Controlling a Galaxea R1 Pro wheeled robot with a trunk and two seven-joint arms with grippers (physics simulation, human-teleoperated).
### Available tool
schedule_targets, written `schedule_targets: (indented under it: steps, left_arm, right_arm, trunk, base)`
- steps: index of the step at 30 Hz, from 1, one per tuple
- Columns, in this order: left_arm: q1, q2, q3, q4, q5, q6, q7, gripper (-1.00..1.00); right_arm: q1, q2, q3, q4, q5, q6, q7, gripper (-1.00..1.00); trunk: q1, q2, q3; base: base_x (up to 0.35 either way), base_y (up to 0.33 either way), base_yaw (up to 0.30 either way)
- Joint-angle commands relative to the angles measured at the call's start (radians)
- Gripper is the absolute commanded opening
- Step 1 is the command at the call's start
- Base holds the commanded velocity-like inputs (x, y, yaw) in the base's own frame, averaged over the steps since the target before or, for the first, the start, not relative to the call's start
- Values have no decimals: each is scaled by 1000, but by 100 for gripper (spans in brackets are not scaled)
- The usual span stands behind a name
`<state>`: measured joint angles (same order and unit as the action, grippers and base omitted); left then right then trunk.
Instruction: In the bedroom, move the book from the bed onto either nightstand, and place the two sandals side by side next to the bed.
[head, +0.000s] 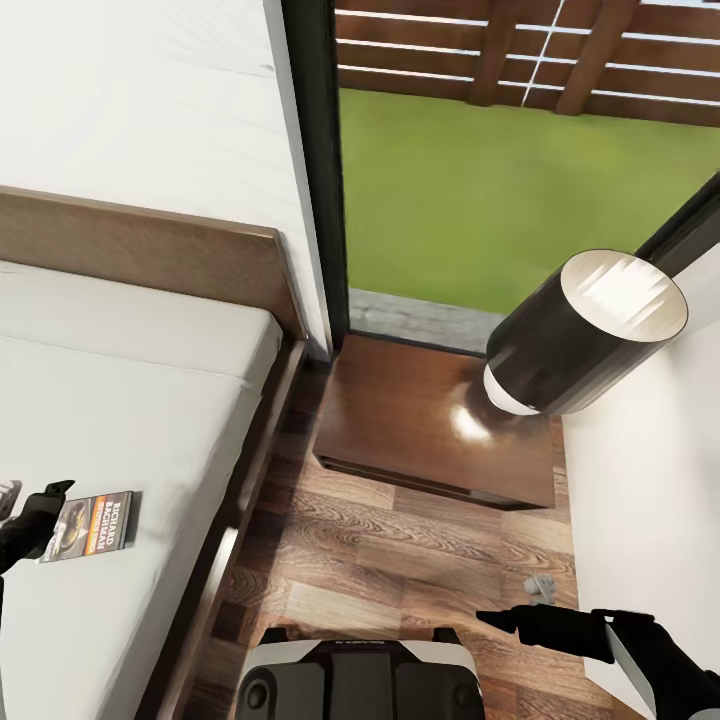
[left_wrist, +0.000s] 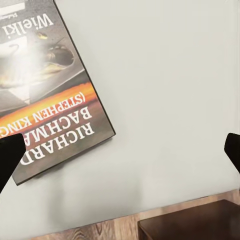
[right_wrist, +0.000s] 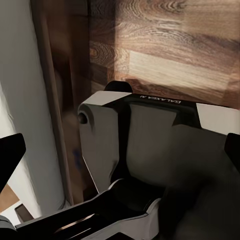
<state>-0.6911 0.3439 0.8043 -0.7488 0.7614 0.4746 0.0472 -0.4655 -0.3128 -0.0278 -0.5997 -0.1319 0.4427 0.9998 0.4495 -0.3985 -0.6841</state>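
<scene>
A: What does the room look like from the head camera?

B: White walls, a wood-plank floor and a tall dark-framed window at the far side with grass beyond. The bed fills the left, its brown headboard against the far wall. Right of it, below the window, stands the nightstand, a glossy reddish-brown surface, with a dark cylindrical lamp shade over its right edge.

A: And the arms?

B: The left hand reaches in from the left edge, low over the mattress, just left of the book. In its wrist view the fingertips sit wide apart, one over the book's corner, so it is spread. The right hand hangs near the floor at the near right; its wrist view shows the fingers apart too, above the robot's base.

A: How does the book lie?

B: Flat on the mattress near the bed's right edge, cover up. Its long axis runs left to right, with the author's name at the right end.
</scene>
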Motion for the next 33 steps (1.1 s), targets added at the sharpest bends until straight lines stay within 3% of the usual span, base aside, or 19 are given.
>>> schedule_targets:
  steps: [1,9,13,16,24,33]
  left_arm:
    - [-1,0,3,-1,10,6,5,100]
    - [0,1,10,-1,9,-1,6,100]
    - [2,-2,25,-1,8,-126,6,100]
    - [3,-3,25,-1,8,-152,6,100]
    - [3,-4,23,-1,10,-162,6,100]
    - [3,-5,22,-1,10,-161,8,100]
  right_arm:
    - [0,0,-1,0,-6,8,1,100]
    - [0,0,-1,0,-6,8,2,100]
    - [-1,0,-1,0,-6,8,2,100]
    - [-1,0,-1,0,-6,8,2,100]
    - [0,0,-1,0,-6,8,2,100]
    - [-1,0,-1,0,-6,8,2,100]
  trunk:
    - [1,-2,-1]
    - [1,-2,-1]
    - [1,-2,-1]
    - [1,-2,-1]
    - [1,-2,-1]
    - [35,-65,-29]
  base:
    - [0,0,0]
    - [0,0,0]
    - [0,0,0]
    - [0,0,0]
    - [0,0,0]
    - [0,0,0]
